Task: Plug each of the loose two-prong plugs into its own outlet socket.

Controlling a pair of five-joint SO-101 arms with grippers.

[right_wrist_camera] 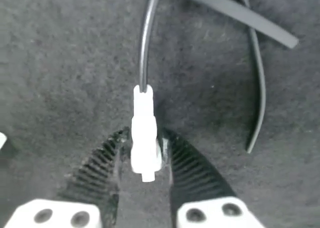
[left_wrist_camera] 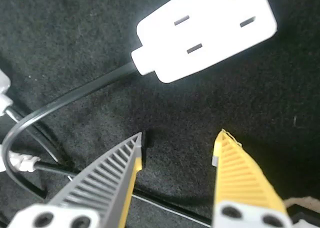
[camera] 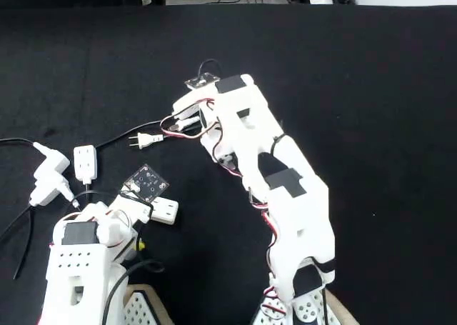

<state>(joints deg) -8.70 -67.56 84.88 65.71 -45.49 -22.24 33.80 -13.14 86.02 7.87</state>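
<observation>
Black cloth [camera: 371, 89] covers the table, and near its middle lies my landmark, a white two-prong plug [camera: 148, 140], prongs bare and in no socket. Just beside it, on the side away from its prongs, sits the right gripper [camera: 178, 125]. Its wrist camera shows the jaws clenched on a white plug body [right_wrist_camera: 144, 112] whose black cord [right_wrist_camera: 145, 37] runs straight away from them. From overhead I cannot tell whether that body is the landmark plug or another. On the plug's prong side, near but apart, is a small outlet block [camera: 84, 164]. Beyond it a pair of white connector bodies [camera: 46, 175] look joined, so I judge one mating may be done. A second block [camera: 164, 211] lies on the plug's arm-base side, against the left arm. The left gripper [left_wrist_camera: 180, 135] hangs released over bare cloth, facing a slotted block [left_wrist_camera: 205, 32] whose two pairs of slots are vacant; which overhead block that is I cannot say. I reckon most of the job is left: the clamped plug has yet to reach a socket. Room is generous beyond the plug toward the far table edge [camera: 285, 5], and tight toward the arm bases, where cords and blocks crowd together.
</observation>
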